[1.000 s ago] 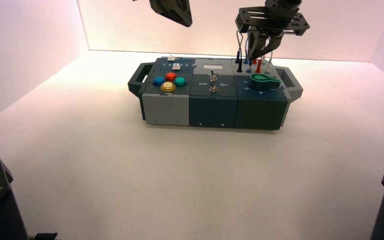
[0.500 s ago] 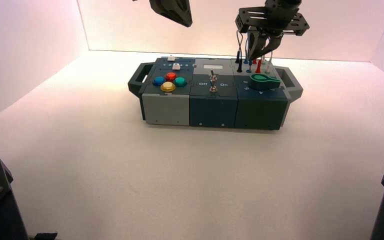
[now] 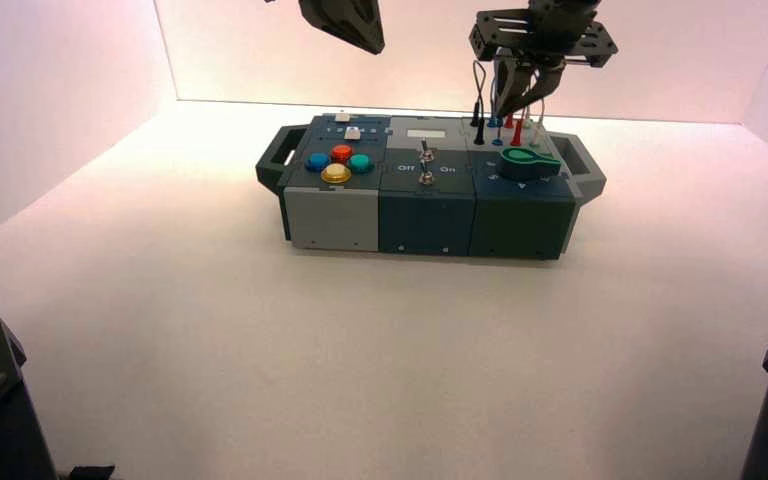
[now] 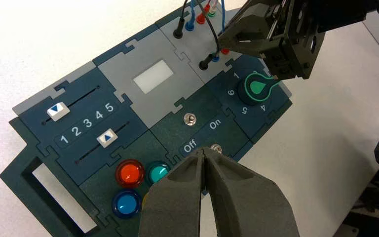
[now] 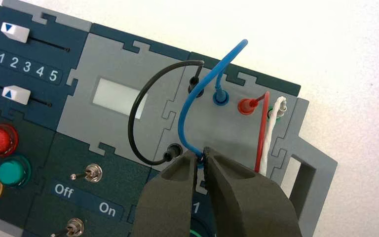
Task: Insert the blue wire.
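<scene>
The blue wire is arched over the light-grey socket panel at the box's right rear. Its far plug is seated in the rear blue socket, and its near end is held at the front blue socket; how deep that end sits cannot be told. The right gripper is nearly closed, with the near end pinched between its tips. On one side of it the black wire is looped between two sockets; on the other, the red wire and white wire are seen. The green knob is set in front of the panel. The left gripper is held above the box's front, its tips together and nothing seen gripped.
</scene>
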`<state>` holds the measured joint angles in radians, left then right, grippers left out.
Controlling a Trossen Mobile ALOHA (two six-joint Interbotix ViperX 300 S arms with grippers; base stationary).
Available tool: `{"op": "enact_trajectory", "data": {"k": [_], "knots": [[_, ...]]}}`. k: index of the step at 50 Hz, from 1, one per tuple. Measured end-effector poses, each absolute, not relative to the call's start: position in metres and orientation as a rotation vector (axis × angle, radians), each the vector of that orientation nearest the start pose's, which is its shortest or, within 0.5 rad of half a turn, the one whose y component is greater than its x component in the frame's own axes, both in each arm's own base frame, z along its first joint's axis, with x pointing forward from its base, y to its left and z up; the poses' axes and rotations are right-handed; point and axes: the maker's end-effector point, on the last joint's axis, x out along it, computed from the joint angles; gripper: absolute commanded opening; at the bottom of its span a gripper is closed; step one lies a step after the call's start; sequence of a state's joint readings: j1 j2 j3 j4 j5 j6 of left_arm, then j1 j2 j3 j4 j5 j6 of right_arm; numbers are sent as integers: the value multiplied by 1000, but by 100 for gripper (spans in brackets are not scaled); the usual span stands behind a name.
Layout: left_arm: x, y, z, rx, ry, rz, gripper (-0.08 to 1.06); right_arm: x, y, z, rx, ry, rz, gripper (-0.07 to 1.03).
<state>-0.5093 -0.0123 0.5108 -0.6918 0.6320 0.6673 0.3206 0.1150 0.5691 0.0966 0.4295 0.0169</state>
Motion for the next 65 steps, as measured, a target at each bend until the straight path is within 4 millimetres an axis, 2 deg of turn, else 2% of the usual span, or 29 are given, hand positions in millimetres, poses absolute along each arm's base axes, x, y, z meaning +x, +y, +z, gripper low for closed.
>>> {"op": "enact_trajectory", "data": {"k": [28,65], "knots": [[322,-256,145,131,1012,-856,-3,384,135,67,-60,1112,263,-2],[322,-256,146,130,1009,-857,-3,376,133,58,-66,1128,261,-2]]}}
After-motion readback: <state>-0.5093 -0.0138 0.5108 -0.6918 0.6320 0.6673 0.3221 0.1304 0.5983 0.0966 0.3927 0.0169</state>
